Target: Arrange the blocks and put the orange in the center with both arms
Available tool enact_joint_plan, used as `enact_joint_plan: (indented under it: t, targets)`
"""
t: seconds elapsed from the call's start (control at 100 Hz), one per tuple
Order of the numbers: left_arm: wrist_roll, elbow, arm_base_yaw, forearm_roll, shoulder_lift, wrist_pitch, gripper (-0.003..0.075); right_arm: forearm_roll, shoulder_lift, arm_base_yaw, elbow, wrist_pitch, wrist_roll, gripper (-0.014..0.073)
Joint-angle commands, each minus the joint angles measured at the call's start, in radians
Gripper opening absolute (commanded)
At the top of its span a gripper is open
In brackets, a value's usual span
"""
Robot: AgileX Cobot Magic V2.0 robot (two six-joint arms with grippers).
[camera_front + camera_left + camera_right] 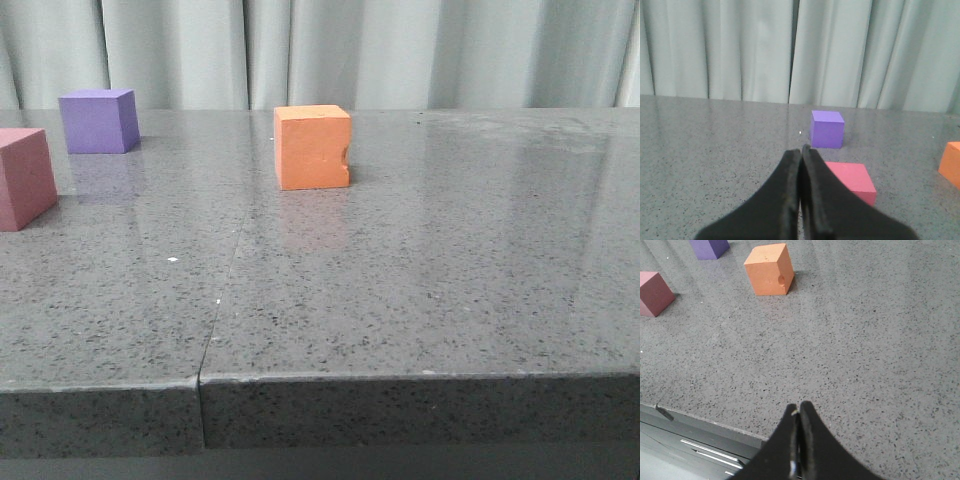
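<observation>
The orange cube (313,147), with a small notch in its right edge, stands near the middle of the grey table; it also shows in the right wrist view (769,269) and at the edge of the left wrist view (951,164). The purple cube (97,120) stands far left at the back, also in the left wrist view (827,128). The pink cube (22,177) sits at the left edge, nearer to me, also in the left wrist view (852,180). My left gripper (801,150) is shut and empty, just short of the pink cube. My right gripper (798,406) is shut and empty above the table's front edge. Neither shows in the front view.
The grey speckled table (400,290) has a seam (222,290) running from front to back left of centre. A pale curtain (350,50) hangs behind it. The table's front edge (700,417) lies under my right gripper, with metal framing below.
</observation>
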Motion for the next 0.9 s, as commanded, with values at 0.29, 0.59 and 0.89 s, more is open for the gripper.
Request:
enact_joint_plan:
  t: [0.29, 0.59, 0.89]
  targets:
    - [0.001, -0.286, 0.001, 0.076, 0.321, 0.11, -0.002, -0.009, 0.008, -0.002, -0.023, -0.065, -0.012, -0.0069]
    - [0.001, -0.423, 0.001, 0.076, 0.533, 0.2, 0.0375, -0.009, 0.008, -0.002, -0.023, -0.065, -0.012, -0.0069]
    - [0.001, -0.512, 0.001, 0.041, 0.664, 0.247, 0.0659, -0.009, 0.008, -0.002, -0.023, -0.065, -0.012, -0.0069]
